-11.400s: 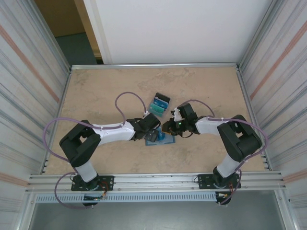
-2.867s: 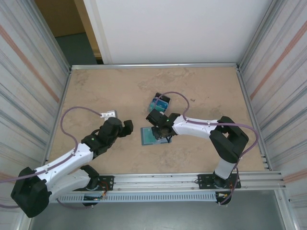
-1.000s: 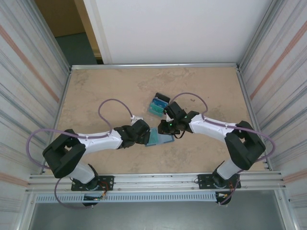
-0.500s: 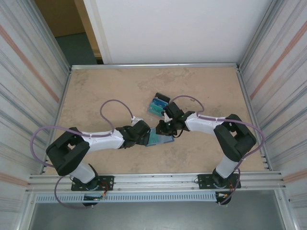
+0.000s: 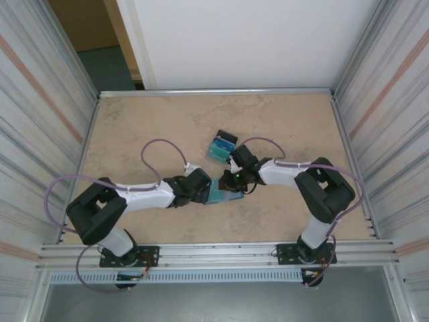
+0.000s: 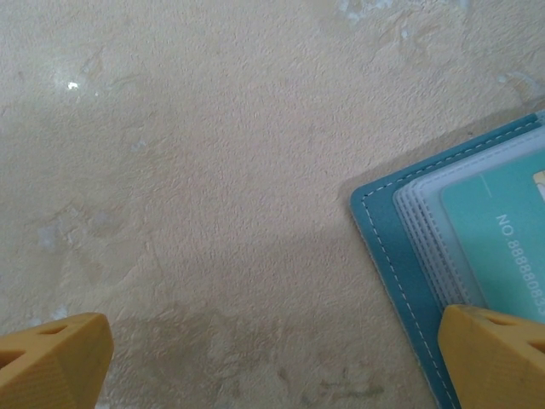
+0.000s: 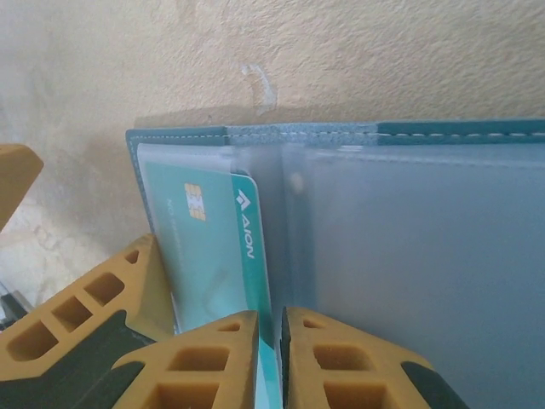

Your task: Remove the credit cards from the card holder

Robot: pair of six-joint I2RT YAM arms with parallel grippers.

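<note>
1. Keeping the left end effector point(image 6: 272, 362) fully released, having swung back to the left corner of the flat teal-blue bifold card holder point(image 5: 226, 196), one yellow pad over its stitched edge.
2. Tightening the right end effector point(image 7: 271, 341), now pinching the thin teal-green plastic credit card point(image 7: 213, 247) in the holder's left half; extraction probably starting.
3. Leaving the small clear tray point(image 5: 220, 147) beyond on the beige tabletop point(image 5: 147, 127).

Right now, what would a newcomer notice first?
An open wallet lies in the middle of the table. The right gripper pinches the edge of a teal card sitting in one pocket, while the left gripper stands wide open over the wallet's corner.
</note>
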